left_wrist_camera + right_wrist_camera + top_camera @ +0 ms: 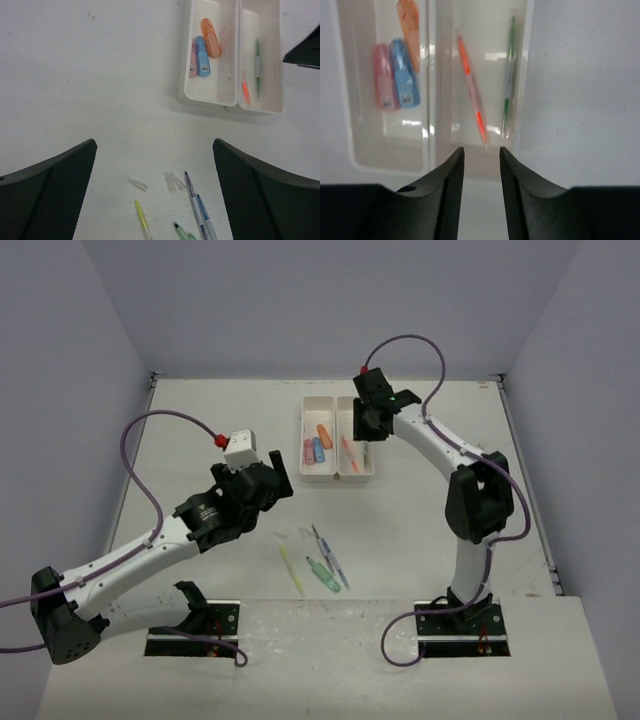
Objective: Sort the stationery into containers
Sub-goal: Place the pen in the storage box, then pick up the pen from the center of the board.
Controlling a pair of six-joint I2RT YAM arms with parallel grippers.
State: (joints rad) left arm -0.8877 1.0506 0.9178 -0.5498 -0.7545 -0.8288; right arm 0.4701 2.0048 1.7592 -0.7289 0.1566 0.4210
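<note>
The white two-compartment tray [337, 478] stands at the middle back. Its left compartment holds a pink piece [384, 77], a blue piece [405, 75] and an orange piece [410, 25]. Its right compartment holds a red pen [472, 90] and a green pen [509, 75]. My right gripper [481, 152] hovers over the right compartment's near end, jaws slightly apart and empty. On the table lie a yellow pen [142, 220], a green highlighter [184, 232], a grey pen [195, 205] and a blue pen [206, 220]. My left gripper [154, 150] is wide open and empty above them.
Small clear caps [172, 181] and another one [137, 184] lie on the table just beyond the loose pens. The tray also shows in the left wrist view [207, 102]. Grey walls enclose the table on the left, back and right.
</note>
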